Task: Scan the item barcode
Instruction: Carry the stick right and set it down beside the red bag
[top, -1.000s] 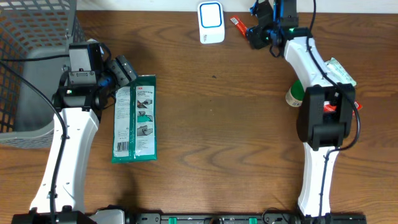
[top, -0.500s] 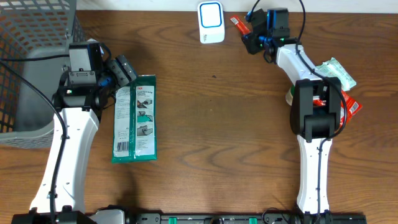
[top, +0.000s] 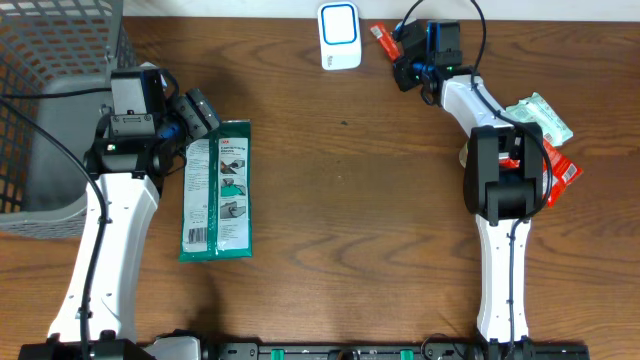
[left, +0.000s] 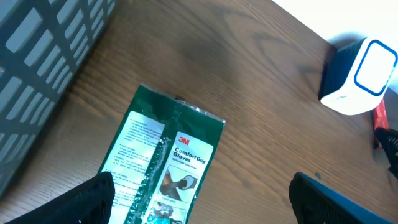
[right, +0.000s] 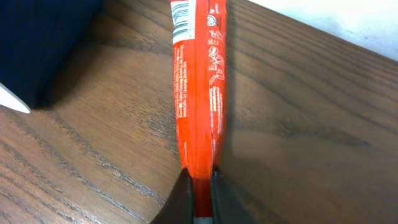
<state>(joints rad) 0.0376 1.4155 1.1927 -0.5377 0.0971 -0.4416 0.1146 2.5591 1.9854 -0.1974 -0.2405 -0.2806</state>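
Observation:
A slim orange-red packet (right: 199, 87) lies on the wooden table just right of the white and blue scanner (top: 339, 35), a barcode (right: 181, 12) printed at its far end. My right gripper (right: 200, 180) is shut on the near end of this packet (top: 381, 37), and in the overhead view the gripper (top: 400, 48) sits at the back of the table. A green 3M gloves package (top: 217, 190) lies flat at the left. Over its top end (left: 168, 162) my left gripper (left: 202, 202) hangs open, holding nothing. The scanner (left: 360, 78) also shows in the left wrist view.
A grey wire basket (top: 50, 60) stands at the far left, its side (left: 37, 74) close to the left gripper. By the right arm's elbow lie a green-white packet (top: 540, 112) and a red packet (top: 560, 172).
My right gripper has swung left toward the scanner and closed on the orange-red packet's end. The left arm and the green package have not moved.

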